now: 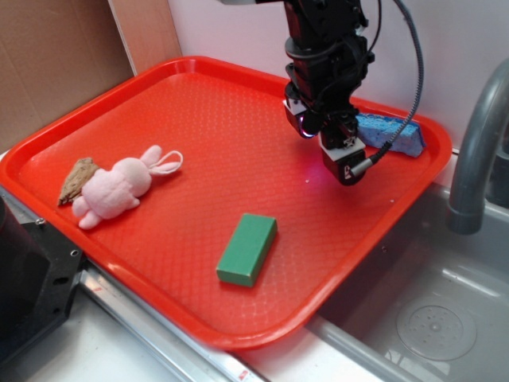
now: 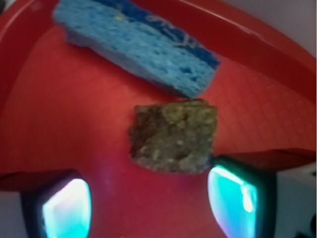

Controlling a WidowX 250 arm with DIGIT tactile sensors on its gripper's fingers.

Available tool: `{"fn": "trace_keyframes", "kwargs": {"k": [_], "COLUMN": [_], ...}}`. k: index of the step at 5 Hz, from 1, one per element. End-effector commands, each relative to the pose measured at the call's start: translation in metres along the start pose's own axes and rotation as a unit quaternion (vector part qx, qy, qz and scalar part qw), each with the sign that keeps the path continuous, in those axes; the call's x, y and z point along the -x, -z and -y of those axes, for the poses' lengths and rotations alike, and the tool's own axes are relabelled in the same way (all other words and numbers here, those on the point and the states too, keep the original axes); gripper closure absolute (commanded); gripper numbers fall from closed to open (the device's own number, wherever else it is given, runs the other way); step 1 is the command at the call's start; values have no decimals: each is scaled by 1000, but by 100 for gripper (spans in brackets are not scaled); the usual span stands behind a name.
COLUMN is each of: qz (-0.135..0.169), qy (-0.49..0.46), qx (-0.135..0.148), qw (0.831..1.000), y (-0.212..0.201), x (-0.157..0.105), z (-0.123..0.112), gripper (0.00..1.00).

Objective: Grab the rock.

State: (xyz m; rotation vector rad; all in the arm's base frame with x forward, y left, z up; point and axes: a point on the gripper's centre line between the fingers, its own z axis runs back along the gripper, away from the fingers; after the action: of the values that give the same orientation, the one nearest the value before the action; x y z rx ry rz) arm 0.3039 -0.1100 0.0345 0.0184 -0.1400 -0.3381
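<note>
End effector (image 1: 322,137) hides rock (image 2: 173,137) from exterior view.

Arm: seen in the exterior view reaching down from the top edge, black, with a cable looped along its side.
Wrist: pointed steeply downward.
Gripper (image 1: 324,137): held low, its jaws spread apart.
Fingertips (image 2: 67,208): two pads seen in the wrist view, lit cyan, set wide apart at the lower left and lower right.

bright, even light in the exterior view — wrist view soft, blurred, fingertips (image 2: 67,208) glowing cyan.
</note>
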Motion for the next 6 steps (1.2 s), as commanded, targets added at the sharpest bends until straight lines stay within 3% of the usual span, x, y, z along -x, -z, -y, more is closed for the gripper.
{"fn": "trace_keyframes", "kwargs": {"k": [1, 3, 4, 5, 6], "qz": [17, 9, 21, 14, 18], "qy": [-20, -35, -24, -35, -42], "qx": [24, 44, 68, 42, 24], "qw": [999, 998, 997, 998, 999], "y": [-13, 0, 5, -5, -55], "x": [-20, -24, -25, -15, 13], "z": [-7, -21, -24, -27, -36], "gripper": [0, 0, 12, 100, 100]}}
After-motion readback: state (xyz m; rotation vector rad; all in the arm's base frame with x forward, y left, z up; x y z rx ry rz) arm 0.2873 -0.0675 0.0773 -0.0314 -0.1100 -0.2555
